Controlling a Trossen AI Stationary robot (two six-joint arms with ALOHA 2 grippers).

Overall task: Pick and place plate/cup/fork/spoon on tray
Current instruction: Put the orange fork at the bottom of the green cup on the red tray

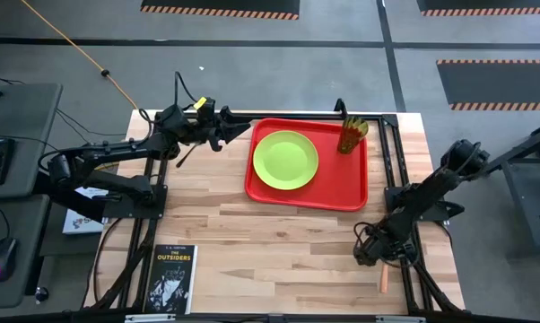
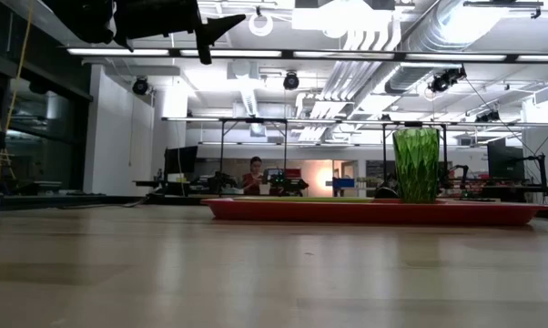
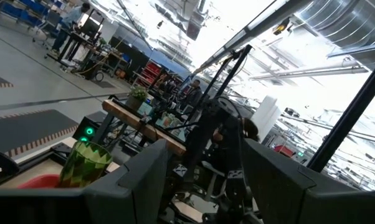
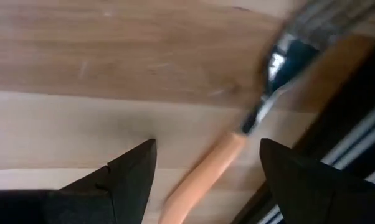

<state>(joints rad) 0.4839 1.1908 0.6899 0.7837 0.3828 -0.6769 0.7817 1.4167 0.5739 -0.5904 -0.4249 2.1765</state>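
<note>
On the pale wooden bench [image 1: 279,242] lies the red plastic tray [image 1: 351,193], rectangular with rounded corners and a raised rim. The flat round lime-green plate [image 1: 285,160] rests inside it, toward the tray's left part. The cup [image 1: 351,136], a translucent green tumbler with a faceted, ribbed wall, stands upright in the tray's far right corner.

The right pincer [image 4: 206,165] is low over the bench near its front right corner, and its two dark fingers are spread apart with nothing between them. Just under them lies the fork [image 4: 240,143]: shiny metal tines and a smooth peach handle, flat on the wood beside the dark frame rail.

The left pincer [image 1: 227,130] is raised above the bench just left of the tray. It is partly open. A thin dark object projects below it, possibly the spoon.

A paperback book [image 1: 169,278] lies at the front left edge.
</note>
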